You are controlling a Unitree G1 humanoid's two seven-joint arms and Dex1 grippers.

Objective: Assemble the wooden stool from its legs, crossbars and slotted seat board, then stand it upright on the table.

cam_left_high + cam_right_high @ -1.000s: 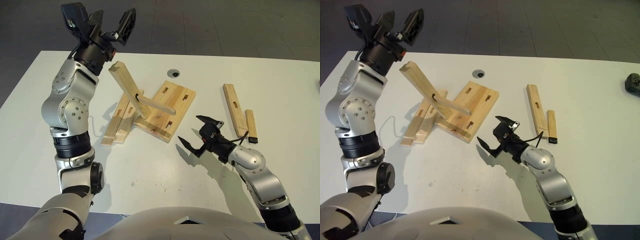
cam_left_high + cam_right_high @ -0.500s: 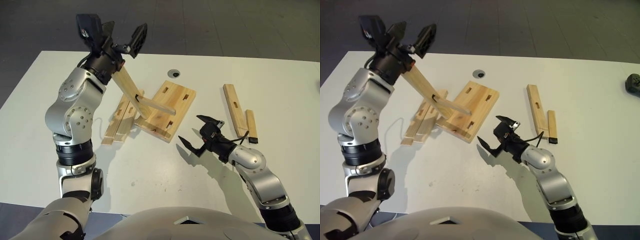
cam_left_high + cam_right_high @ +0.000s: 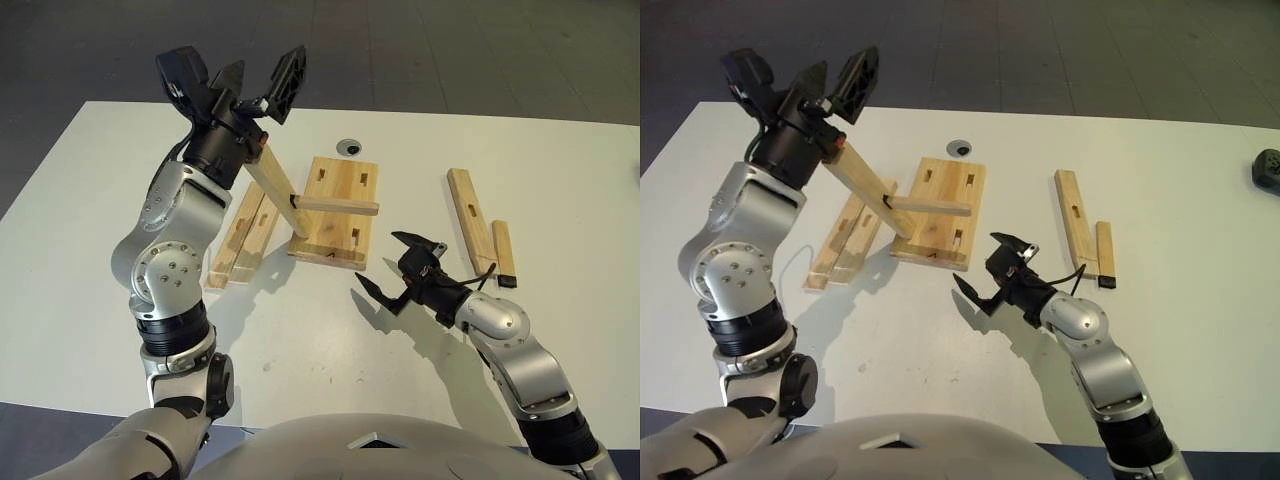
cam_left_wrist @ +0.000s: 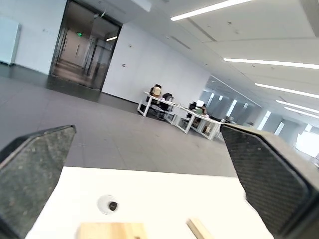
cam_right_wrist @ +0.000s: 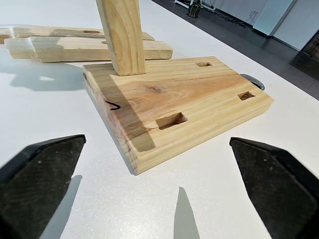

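- The seat board [image 3: 335, 212] lies flat near the middle of the tabletop [image 3: 300, 350], with rectangular slots cut through its top face.
- A leg [image 3: 275, 182] stands in the board's near left part and tilts away toward the robot's left, so its top end is well above the tabletop.
- A crossbar [image 3: 340, 207] sticks out sideways from low on that leg. It runs roughly level above the board toward the robot's right.
- The right wrist view shows the leg's [image 5: 122, 35] foot planted on the board [image 5: 184, 99] and three open slots in the wood.
- Two loose legs [image 3: 240, 235] lie side by side, touching each other, on the tabletop just to the left of the board.
- To the right, well apart from the board, a slotted leg [image 3: 470, 218] lies flat, with a short bar [image 3: 502, 250] just beside its near end.
- The left gripper [image 3: 243, 85] is raised above the tabletop with its jaws wide apart and nothing between them. The tilted leg's top end is close beside the gripper's base, but I cannot tell whether they touch.
- The right gripper [image 3: 393, 268] is low over the tabletop just beside the board's near right corner. Its jaws are apart, face the board and hold nothing.
- A round hole [image 3: 347, 147] is set into the tabletop beyond the board.
- A small dark object [image 3: 1268, 165] sits at the tabletop's far right edge.
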